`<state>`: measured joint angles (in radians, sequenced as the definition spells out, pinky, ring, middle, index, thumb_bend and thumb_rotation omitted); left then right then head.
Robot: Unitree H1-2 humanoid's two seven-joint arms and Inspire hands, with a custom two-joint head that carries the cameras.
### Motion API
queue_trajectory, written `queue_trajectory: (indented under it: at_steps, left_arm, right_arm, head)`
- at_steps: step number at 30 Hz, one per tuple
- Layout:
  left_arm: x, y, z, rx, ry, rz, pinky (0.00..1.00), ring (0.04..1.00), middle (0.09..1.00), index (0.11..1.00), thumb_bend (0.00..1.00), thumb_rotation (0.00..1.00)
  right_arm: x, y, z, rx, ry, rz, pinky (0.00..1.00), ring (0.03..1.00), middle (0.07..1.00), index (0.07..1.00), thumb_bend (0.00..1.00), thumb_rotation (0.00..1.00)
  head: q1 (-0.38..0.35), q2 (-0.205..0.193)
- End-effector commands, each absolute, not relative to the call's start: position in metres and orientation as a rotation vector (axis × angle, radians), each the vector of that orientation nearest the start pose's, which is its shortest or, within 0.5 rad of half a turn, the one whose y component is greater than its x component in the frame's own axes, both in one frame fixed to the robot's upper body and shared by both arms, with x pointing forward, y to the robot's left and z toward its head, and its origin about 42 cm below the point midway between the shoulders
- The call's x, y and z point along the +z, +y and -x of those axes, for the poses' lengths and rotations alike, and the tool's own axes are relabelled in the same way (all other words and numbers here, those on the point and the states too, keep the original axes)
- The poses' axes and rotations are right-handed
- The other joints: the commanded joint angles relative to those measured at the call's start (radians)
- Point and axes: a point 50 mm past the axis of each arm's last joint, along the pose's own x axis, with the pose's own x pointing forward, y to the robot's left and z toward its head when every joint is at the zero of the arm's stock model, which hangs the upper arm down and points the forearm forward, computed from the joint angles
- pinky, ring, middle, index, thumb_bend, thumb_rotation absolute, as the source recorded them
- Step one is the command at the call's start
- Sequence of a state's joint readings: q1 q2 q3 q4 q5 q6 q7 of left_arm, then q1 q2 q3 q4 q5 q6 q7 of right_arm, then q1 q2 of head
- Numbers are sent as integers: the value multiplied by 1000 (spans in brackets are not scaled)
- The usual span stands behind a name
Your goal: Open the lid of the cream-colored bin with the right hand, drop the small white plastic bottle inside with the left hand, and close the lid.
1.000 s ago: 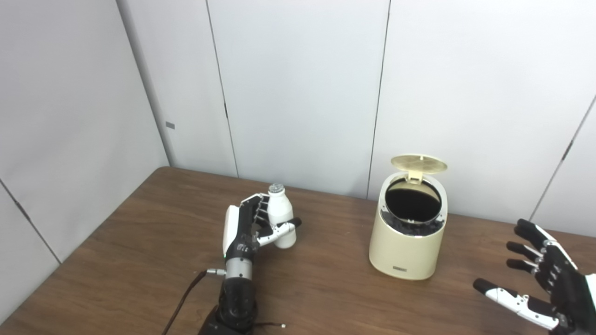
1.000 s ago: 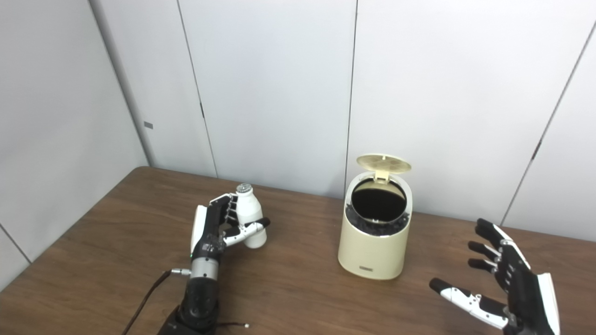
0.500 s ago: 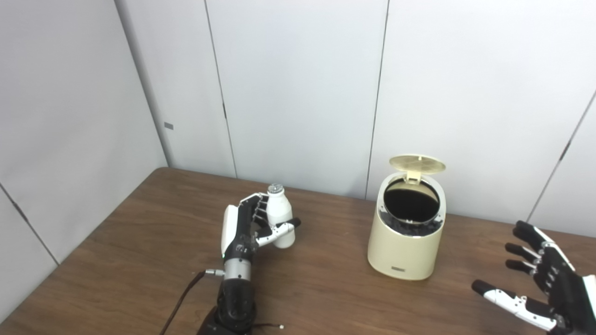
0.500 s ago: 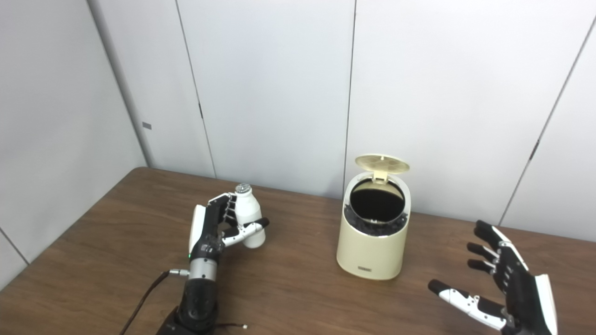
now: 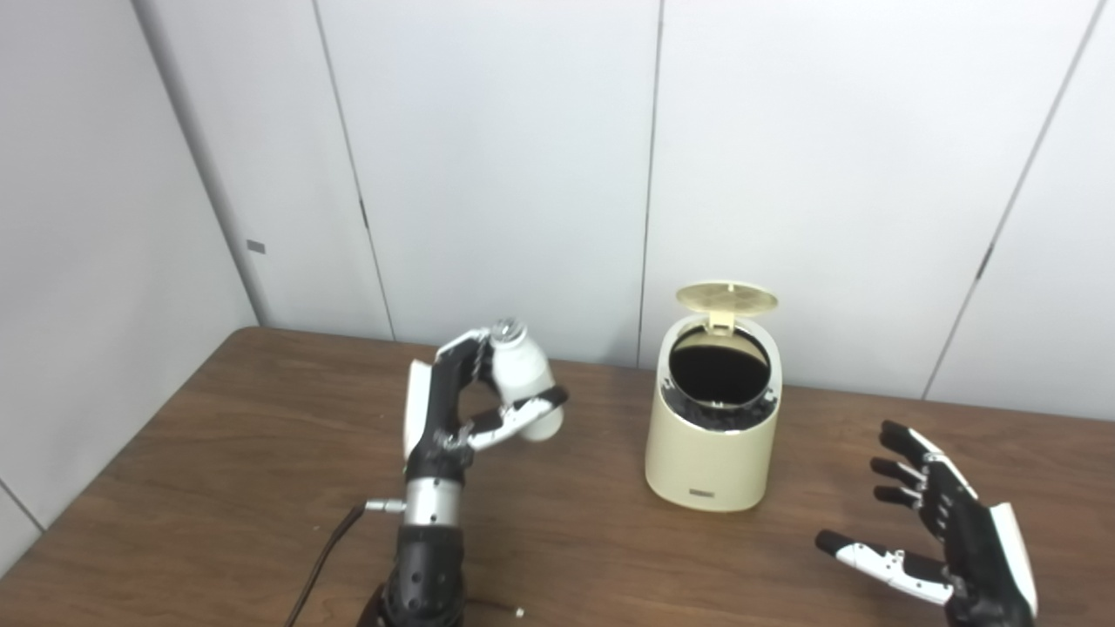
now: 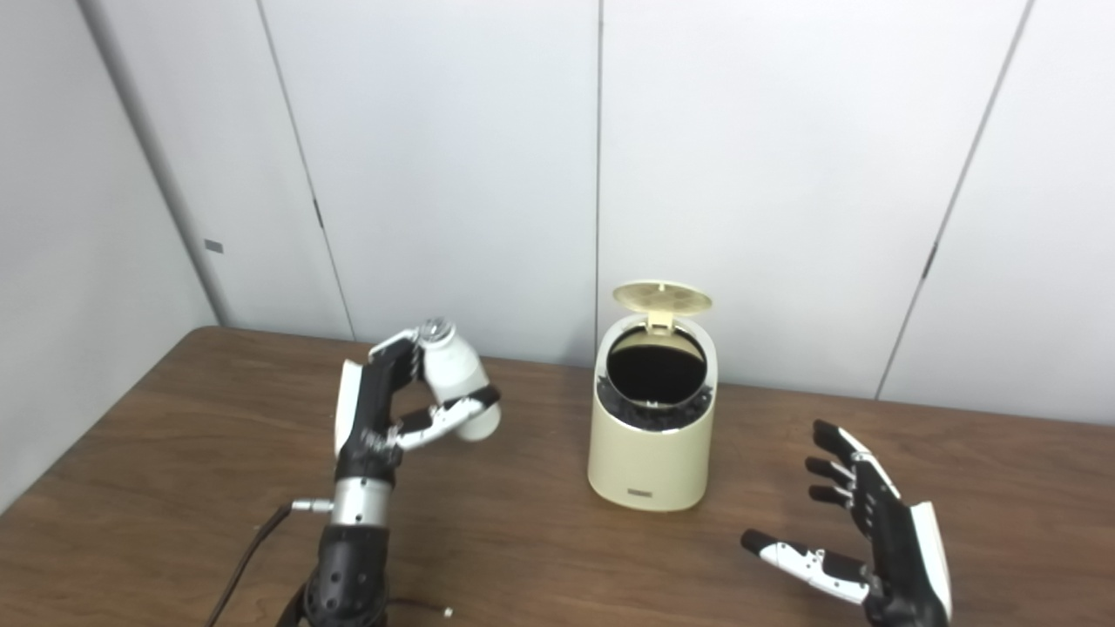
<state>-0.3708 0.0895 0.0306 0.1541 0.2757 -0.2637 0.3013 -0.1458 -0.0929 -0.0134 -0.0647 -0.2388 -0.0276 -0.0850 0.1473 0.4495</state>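
The cream-colored bin (image 5: 712, 435) stands on the brown table, its round lid (image 5: 726, 298) tipped up at the back and its dark inside showing. My left hand (image 5: 453, 409) is shut on the small white plastic bottle (image 5: 524, 380), which it holds tilted above the table, left of the bin. The bottle's silver cap (image 5: 507, 330) points up and leftward. Low at the right, my right hand (image 5: 945, 531) hangs open with its fingers spread, apart from the bin and holding nothing.
Grey wall panels (image 5: 523, 157) close the table off at the back and left. A dark cable (image 5: 318, 566) runs from the left wrist toward the front edge. Bare brown tabletop (image 5: 566, 540) lies between the two hands in front of the bin.
My left hand has lifted the bottle off the table and tilted it. The camera has swung right, so the whole scene sits further left; the right hand stays open.
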Motion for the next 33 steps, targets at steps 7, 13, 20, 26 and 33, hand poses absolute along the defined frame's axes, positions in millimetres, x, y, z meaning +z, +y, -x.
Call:
queue_trajectory:
  at_steps: [7,13,20,26,33]
  left_arm:
    - [258,199,-414,147,-686,-284,376,440,476,503,505,0]
    - [276,180,-427,89,-728,-273,380,433,466,506,505,0]
    - [282,160,-437,63,-752,-250,369,430,470,504,505,0]
    - [277,149,-441,40,-746,-231,349,422,473,517,504,0]
    - [270,132,-441,3,-728,-181,357,423,474,516,504,0]
  right_arm:
    - [177,-224,-337,-99,-370,352,650,747,834,812,750,67]
    - [174,-220,-339,-107,-364,341,648,752,833,822,755,119]
    - [173,-216,-341,-111,-375,339,648,758,837,821,761,145]
    - [174,-214,-342,-119,-380,334,646,750,831,817,772,163]
    - [174,-211,-341,-122,-385,336,647,752,834,819,761,149]
  head:
    - [-37,-17]
    - [-64,-22]
    - [-77,-24]
    - [-89,-24]
    - [-101,-22]
